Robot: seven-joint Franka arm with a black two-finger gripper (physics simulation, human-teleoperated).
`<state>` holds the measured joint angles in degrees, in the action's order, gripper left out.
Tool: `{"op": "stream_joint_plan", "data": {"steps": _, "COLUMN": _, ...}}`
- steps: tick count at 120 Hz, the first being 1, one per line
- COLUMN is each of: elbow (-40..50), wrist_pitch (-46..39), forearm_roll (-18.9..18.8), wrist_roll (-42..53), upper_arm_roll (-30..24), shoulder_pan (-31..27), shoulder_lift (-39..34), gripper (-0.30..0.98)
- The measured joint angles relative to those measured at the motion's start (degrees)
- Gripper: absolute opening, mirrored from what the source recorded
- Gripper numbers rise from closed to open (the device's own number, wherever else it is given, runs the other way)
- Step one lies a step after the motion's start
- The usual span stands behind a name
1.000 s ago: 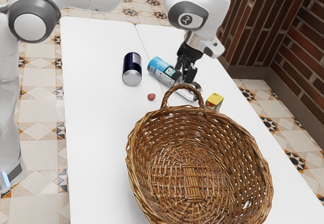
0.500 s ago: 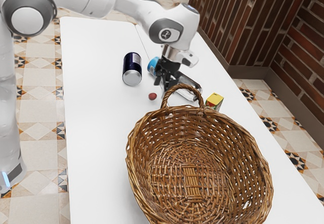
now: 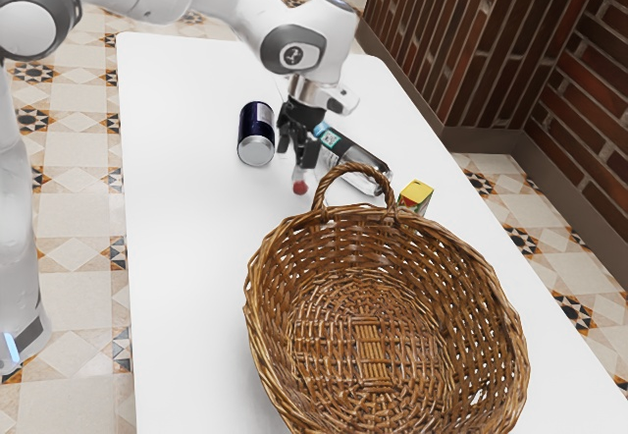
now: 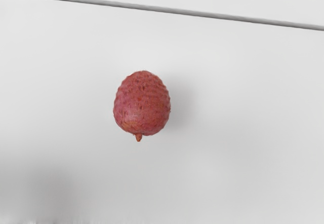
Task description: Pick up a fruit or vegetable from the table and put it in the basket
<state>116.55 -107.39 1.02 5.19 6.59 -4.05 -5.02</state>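
Observation:
My gripper (image 3: 297, 162) is over the table in the exterior view, open, its fingers apart, just above and behind a small red lychee (image 3: 300, 188). Seen from the hand, the lychee (image 4: 142, 104) rests on the white table with its short stem showing and bare surface around it. The brown wicker basket (image 3: 268, 331) stands in front of the lychee, its handle arching up at the near side to the gripper.
A dark blue can (image 3: 256, 135) lies on the exterior view's left of the gripper. To the right are a bottle (image 3: 351, 158) lying on its side and a yellow-topped box (image 3: 416, 194) behind the basket's rim. The white table (image 3: 186, 257) extends along the basket's left side.
My gripper has moved from over the bottle toward the exterior view's left, to the lychee. The lychee has shifted slightly toward the view's right. Basket, can and box have stayed put.

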Motion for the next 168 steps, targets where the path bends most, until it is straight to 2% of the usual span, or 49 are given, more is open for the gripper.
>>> {"op": "stream_joint_plan", "data": {"steps": 43, "elbow": -0.5, "wrist_pitch": -1.7, "forearm_roll": -0.8, "wrist_roll": 0.3, "upper_arm_roll": -2.0, "shoulder_pan": -3.9, "shoulder_lift": 2.1, "gripper": 0.69}}
{"op": "stream_joint_plan", "data": {"steps": 168, "elbow": 0.1, "wrist_pitch": -7.6, "forearm_roll": 0.8, "wrist_roll": 0.4, "upper_arm_roll": -2.7, "shoulder_pan": -3.9, "shoulder_lift": 7.2, "gripper": 0.69}}
